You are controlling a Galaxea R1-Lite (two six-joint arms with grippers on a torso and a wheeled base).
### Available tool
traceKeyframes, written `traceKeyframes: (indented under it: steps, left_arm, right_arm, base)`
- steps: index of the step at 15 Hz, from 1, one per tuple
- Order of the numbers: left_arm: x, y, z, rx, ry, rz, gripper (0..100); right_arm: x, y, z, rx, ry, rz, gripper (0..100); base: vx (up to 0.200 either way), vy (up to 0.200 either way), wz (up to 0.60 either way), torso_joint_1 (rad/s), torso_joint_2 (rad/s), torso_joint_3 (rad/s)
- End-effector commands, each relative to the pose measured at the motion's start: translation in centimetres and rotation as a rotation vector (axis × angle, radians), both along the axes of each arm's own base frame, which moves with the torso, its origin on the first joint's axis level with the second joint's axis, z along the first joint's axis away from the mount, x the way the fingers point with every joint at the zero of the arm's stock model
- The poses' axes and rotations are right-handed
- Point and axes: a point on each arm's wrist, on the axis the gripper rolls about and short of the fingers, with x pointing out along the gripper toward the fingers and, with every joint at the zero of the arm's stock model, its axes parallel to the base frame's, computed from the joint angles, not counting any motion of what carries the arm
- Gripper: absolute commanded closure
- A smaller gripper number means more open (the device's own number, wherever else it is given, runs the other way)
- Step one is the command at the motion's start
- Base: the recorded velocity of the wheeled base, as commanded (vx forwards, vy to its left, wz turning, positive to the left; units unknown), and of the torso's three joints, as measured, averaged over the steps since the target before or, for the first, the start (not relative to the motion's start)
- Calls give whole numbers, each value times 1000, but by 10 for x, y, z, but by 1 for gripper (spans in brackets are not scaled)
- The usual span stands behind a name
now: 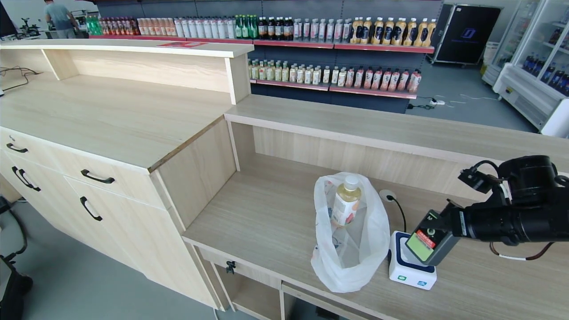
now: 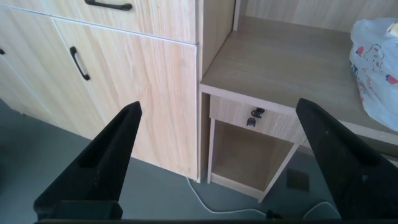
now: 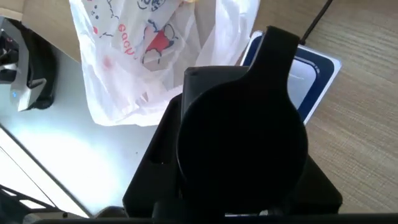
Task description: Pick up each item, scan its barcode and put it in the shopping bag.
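The right tool (image 1: 453, 224) grips a dark, flat rectangular box (image 1: 429, 244) with a glossy green label, just above the white scanner (image 1: 411, 273). The left tool (image 2: 219, 106) gapes open.

print on shopping bag (image 1: 355, 262), label on box (image 1: 427, 243), illegible

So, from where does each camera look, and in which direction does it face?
Head view: high on the robot, facing forward and down at the counter, shopping bag and scanner; the right hand shows.
Left wrist view: beside the counter, facing the cabinet doors; the open left hand shows.
Right wrist view: above the scanner, facing down, with the held dark package in front.
Shared: all three show the shopping bag.
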Motion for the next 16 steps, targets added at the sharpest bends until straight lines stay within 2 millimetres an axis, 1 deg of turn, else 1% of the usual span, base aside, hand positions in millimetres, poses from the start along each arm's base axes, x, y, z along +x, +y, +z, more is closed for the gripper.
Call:
traceKeyframes:
  steps: [1,3,5,8,13,16]
  left_arm:
    - [0,0,0,0,-1,0,0]
    - [0,0,0,0,-1,0,0]
    - [0,0,0,0,-1,0,0]
    - [0,0,0,0,-1,0,0]
    - [0,0,0,0,-1,0,0]
    - [0,0,0,0,-1,0,0]
  right_arm:
    - [3,0,-10,3,2,3,100]
    - [9,0,-12,13,-29,15,100]
    - [12,1,-15,25,-53,65,100]
    - [14,0,-23,-3,-55,112,100]
    - [15,-10,-33,-76,-98,213,100]
    - [21,-11,-39,-79,-91,218,100]
  base:
    - [0,0,0,0,0,0]
    - [0,0,0,0,0,0]
    - [0,0,0,0,0,0]
    - [0,0,0,0,0,0]
    - [0,0,0,0,0,0]
    - [0,0,0,0,0,0]
